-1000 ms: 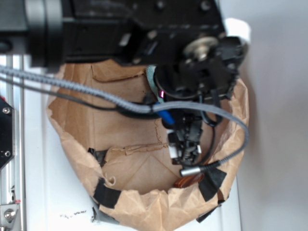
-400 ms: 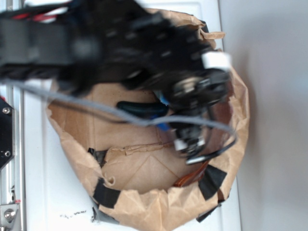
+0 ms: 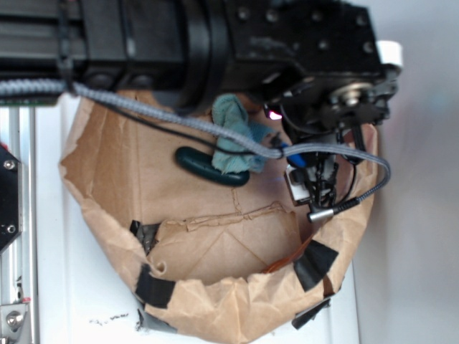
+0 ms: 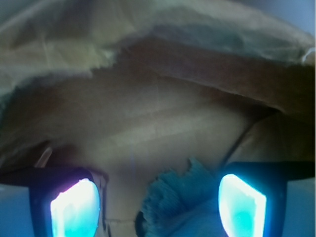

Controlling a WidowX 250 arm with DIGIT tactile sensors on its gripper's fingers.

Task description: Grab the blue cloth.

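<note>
Rumpled teal-blue terry cloth (image 3: 233,140) lies draped over the cucumber (image 3: 208,167).

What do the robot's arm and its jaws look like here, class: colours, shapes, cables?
The arm is blocky black metal with round screws and a white cap at its end. A grey braided cable loops along it to a small silver plug. The gripper has dark jaws with pads glowing cyan.

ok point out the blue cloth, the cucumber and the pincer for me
blue cloth (image 3: 233,140): exterior view, on the middle of its bunched folds.
cucumber (image 3: 197,163): exterior view, on its uncovered left half.
pincer (image 4: 158,202): wrist view, midway between the two glowing fingertips.
</note>
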